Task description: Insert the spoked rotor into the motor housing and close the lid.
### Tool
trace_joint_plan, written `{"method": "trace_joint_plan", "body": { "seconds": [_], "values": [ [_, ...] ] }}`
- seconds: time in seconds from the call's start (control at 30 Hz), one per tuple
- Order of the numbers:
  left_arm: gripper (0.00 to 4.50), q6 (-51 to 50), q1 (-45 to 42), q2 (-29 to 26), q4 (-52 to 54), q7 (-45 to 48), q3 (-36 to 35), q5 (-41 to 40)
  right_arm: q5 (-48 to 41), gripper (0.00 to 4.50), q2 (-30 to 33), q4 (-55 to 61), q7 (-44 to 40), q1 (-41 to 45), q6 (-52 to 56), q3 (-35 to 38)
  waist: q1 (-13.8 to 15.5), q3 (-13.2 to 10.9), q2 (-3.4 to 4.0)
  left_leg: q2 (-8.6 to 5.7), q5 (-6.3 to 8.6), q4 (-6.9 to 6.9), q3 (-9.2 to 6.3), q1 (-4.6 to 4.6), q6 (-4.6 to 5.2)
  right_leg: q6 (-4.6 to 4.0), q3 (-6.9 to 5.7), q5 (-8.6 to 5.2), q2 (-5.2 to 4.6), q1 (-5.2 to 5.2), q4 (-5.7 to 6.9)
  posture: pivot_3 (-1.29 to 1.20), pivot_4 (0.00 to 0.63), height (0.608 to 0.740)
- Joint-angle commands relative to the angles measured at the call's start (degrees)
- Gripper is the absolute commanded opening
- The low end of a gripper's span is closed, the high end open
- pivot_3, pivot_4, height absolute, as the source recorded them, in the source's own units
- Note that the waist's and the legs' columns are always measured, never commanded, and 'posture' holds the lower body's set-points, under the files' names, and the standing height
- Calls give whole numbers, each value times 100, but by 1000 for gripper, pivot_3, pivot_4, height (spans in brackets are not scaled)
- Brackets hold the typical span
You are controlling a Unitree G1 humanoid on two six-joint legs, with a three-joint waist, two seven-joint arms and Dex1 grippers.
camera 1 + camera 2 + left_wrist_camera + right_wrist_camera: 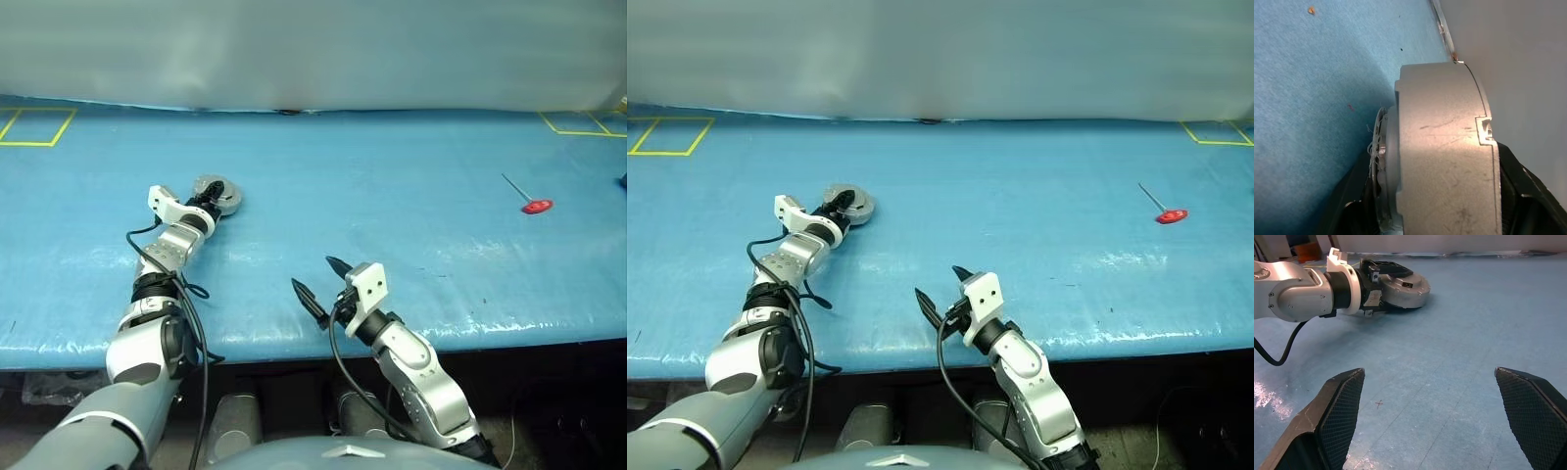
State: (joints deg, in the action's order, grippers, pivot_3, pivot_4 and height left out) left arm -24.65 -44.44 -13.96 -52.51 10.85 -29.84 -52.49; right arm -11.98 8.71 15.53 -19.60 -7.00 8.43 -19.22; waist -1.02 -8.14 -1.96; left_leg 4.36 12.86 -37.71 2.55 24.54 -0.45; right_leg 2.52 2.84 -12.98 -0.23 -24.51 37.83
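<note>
The motor housing (pixel 223 193) is a short round silver piece at the far left of the blue table (pixel 392 196). The lid (pixel 1406 282) looks folded down flat on top of it. My left gripper (pixel 212 201) is opening to let go of the housing, one black finger (pixel 1393 268) across its top and the other under its base. In the left wrist view the housing's silver side (pixel 1444 156) sits between both fingers. The spoked rotor is hidden. My right gripper (pixel 315 274) hovers open and empty near the table's front edge, well right of the housing.
A small tool with a red handle (pixel 535 206) lies at the far right of the table. Yellow tape squares (pixel 34 127) mark the back corners. A pale wall runs along the table's far edge, close behind the housing.
</note>
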Motion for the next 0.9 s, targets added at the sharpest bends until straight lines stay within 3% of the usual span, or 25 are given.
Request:
{"method": "trace_joint_plan", "body": {
  "seconds": [0.03,0.1,0.5,0.9],
  "values": [
    [4039,-157,91,-150,179,-38,-140,142,21,4500,-88,13,-15,107,41,48,-17,1,1,0,0,0,1,-5,0,0,0,0,0,2,2,0,150,740],
    [4477,-292,242,-199,321,-83,-170,202,30,4500,-147,-53,-14,166,64,35,-58,3,2,3,-2,0,2,-13,-2,0,2,0,2,6,7,0,150,740],
    [4477,-1430,1621,-526,1962,-612,-563,32,32,4500,-297,-304,-228,359,178,-59,-320,12,-4,14,-4,49,37,-108,-7,-10,38,-9,15,48,18,0,150,740],
    [4477,-2628,3428,-617,4006,-693,-583,-299,1,4500,-343,-369,-332,483,242,9,-328,36,5,19,2,76,68,-191,-13,-40,82,-40,7,85,23,0,150,740]
  ]
}}
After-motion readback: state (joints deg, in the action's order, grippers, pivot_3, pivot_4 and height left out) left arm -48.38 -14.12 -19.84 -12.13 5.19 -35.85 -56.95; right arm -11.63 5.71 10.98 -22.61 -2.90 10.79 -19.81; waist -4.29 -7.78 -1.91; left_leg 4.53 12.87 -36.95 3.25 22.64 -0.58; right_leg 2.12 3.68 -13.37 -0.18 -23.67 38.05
